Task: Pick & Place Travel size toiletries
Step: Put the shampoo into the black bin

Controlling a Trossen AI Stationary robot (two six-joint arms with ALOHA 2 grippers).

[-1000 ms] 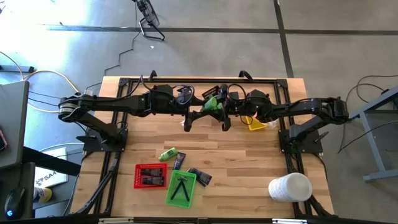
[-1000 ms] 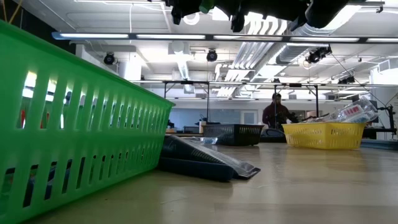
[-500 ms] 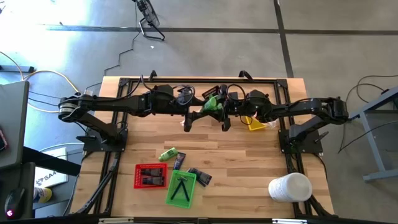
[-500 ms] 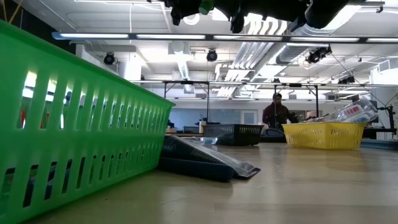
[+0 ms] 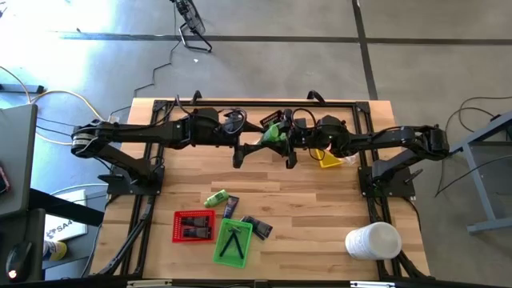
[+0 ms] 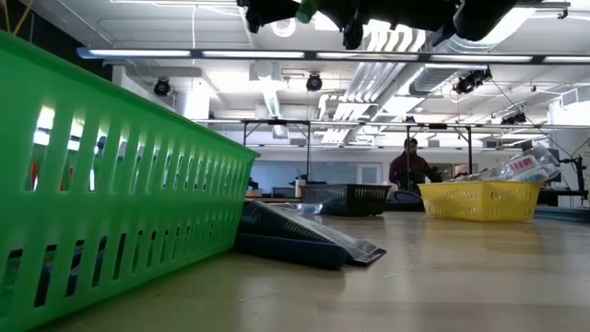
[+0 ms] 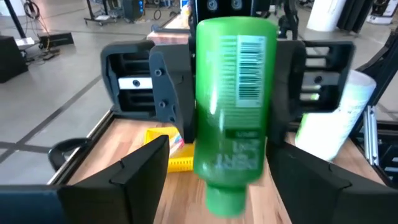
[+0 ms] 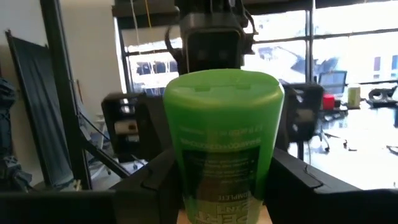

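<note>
Centrally, one green bottle is held aloft over the far middle of the bench, between the two tools.
- Right tool: fingers closed on the bottle, which fills its wrist view.
- Left tool: fingers spread wide on either side of the bottle, not touching it.
- Second green bottle: lying on the bench, dark packets nearby.
- Red tray, green tray: near edge.
- Yellow tray: under the right arm.
- White cylinder: near right corner.
</note>
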